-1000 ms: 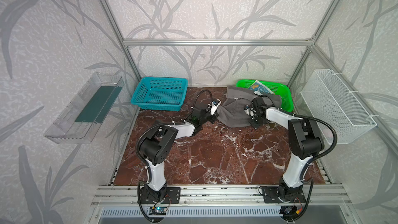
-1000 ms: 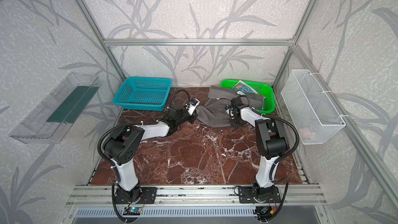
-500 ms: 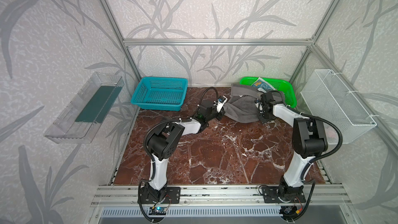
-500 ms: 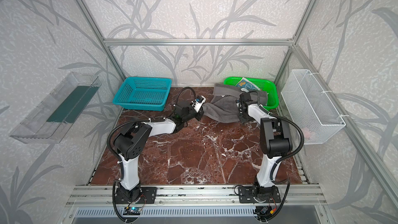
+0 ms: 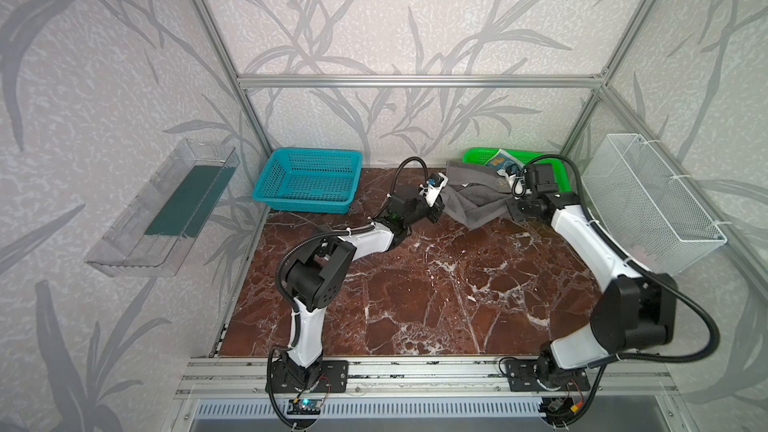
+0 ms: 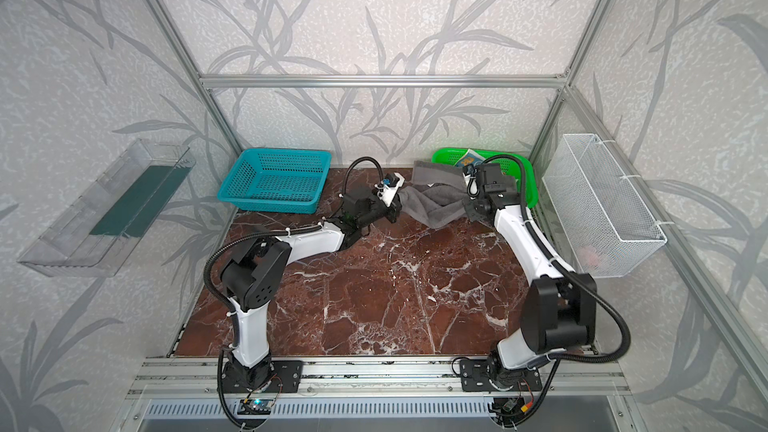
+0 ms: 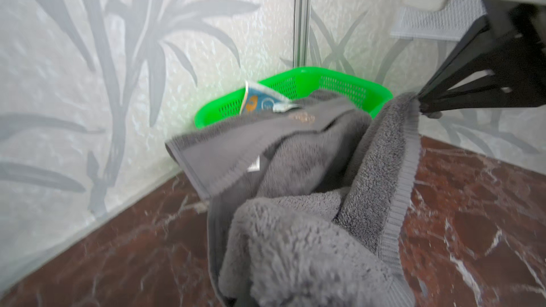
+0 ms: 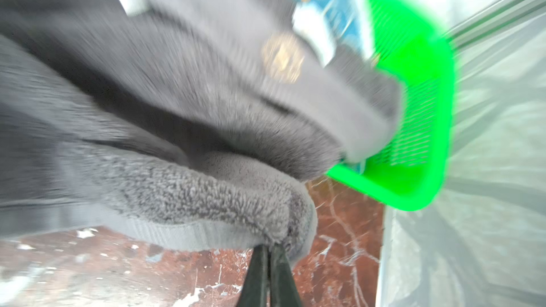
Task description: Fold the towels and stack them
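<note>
The dark grey towel (image 5: 473,201) (image 6: 432,206) hangs bunched between my two grippers at the back of the marble table, its far edge draped on the green basket (image 5: 478,156) (image 7: 339,79). My left gripper (image 5: 440,200) (image 6: 400,202) is shut on its left corner; in the left wrist view the grey towel (image 7: 295,231) hides the jaws. My right gripper (image 8: 267,246) (image 5: 510,204) is shut on the hemmed right corner of the grey towel (image 8: 177,178). A teal-blue and cream printed towel (image 5: 500,158) (image 7: 260,101) sticks up inside the green basket.
A teal basket (image 5: 307,180) stands at the back left. A white wire basket (image 5: 648,193) hangs on the right wall and a clear tray (image 5: 166,218) on the left wall. The brown marble table (image 5: 415,292) stretches forward from the arms.
Both grippers have carried the grey towel back and to the right, toward the green basket. The towel is now higher and more stretched between them.
</note>
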`<state>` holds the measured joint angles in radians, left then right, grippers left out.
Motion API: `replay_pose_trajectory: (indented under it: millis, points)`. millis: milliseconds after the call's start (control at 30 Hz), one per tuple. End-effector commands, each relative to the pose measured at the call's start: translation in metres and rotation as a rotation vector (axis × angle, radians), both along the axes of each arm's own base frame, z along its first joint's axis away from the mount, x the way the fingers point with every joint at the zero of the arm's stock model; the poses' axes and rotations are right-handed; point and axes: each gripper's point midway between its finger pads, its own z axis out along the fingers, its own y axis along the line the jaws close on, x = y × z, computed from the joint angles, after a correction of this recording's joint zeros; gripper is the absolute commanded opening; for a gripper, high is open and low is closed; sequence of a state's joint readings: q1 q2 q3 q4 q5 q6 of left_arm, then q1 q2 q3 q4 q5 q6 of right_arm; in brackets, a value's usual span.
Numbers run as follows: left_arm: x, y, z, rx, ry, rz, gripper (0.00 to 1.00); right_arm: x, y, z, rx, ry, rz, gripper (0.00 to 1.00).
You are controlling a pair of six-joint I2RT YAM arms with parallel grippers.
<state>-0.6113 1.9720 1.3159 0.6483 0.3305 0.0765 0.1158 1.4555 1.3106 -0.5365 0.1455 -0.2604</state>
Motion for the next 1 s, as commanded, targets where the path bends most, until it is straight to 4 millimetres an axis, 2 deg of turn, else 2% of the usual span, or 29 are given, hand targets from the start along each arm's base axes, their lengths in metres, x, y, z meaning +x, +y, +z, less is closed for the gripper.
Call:
replay_pose_trajectory:
  millis: [0,200,300,467,700,867,967]
  points:
    - [-0.004,-0.002,0.096,-0.098,-0.169,-0.029,0.00,-0.001,0.011,0.058,0.062,-0.160,0.022,0.00]
    - [0.000,0.004,0.191,-0.148,-0.367,-0.008,0.00,-0.013,0.017,0.148,0.083,-0.380,0.076,0.00]
    - [-0.006,0.009,0.233,-0.149,-0.472,-0.001,0.00,-0.019,0.023,0.177,0.086,-0.426,0.122,0.00]
    - [-0.019,0.023,0.284,-0.113,-0.616,0.031,0.00,-0.032,0.031,0.221,0.074,-0.543,0.189,0.00]
    - [-0.044,0.055,0.351,-0.102,-0.780,0.078,0.00,-0.052,0.045,0.275,0.065,-0.708,0.302,0.00]
    - [-0.066,0.072,0.389,-0.070,-0.889,0.096,0.00,-0.067,0.058,0.308,0.063,-0.808,0.381,0.00]
    - [-0.078,0.083,0.405,-0.043,-0.939,0.116,0.00,-0.080,0.068,0.325,0.075,-0.861,0.438,0.00]
